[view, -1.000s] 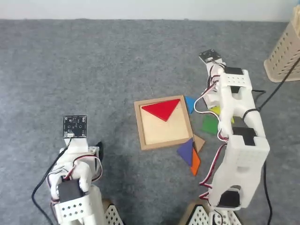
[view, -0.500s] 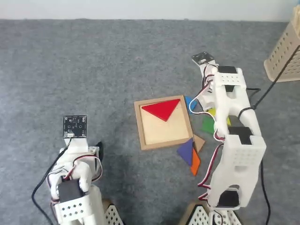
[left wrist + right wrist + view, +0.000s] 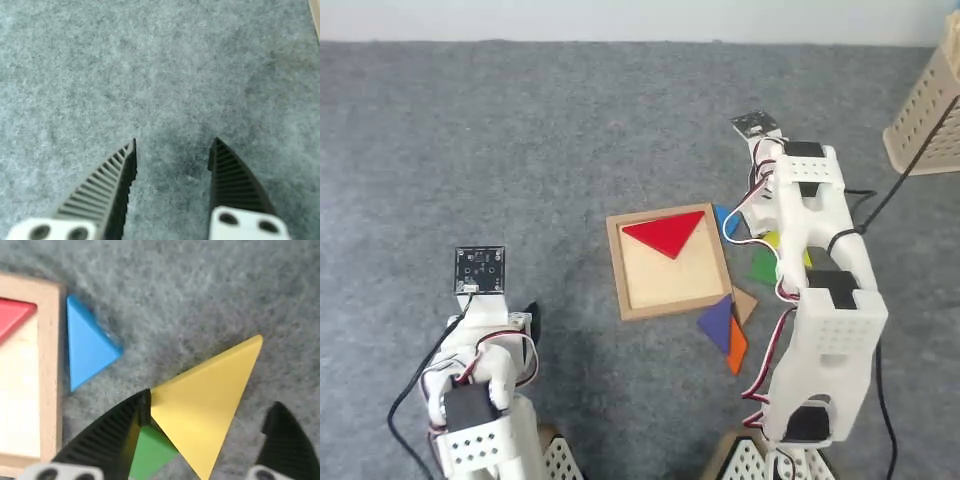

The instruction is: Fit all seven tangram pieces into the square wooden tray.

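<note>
The square wooden tray (image 3: 616,268) lies mid-table with a red triangle (image 3: 665,233) in its far part. Right of it are a blue triangle (image 3: 725,220), a yellow triangle (image 3: 775,238), a green piece (image 3: 767,265), a tan piece (image 3: 745,302), a purple piece (image 3: 718,322) and an orange piece (image 3: 737,346). The right arm (image 3: 810,200) hangs over the yellow and green pieces. My right gripper (image 3: 211,402) is open, its fingers straddling the yellow triangle (image 3: 207,390), with the blue triangle (image 3: 85,347), the green piece (image 3: 150,452) and the tray rim (image 3: 50,370) close by. My left gripper (image 3: 175,142) is open over bare carpet.
A beige slatted object (image 3: 930,110) stands at the far right edge. The left arm (image 3: 480,380) sits at the near left, well away from the tray. Grey carpet covers the whole table.
The right arm swung slightly to the left over the loose pieces, then held still. The left arm and all pieces stayed put.
</note>
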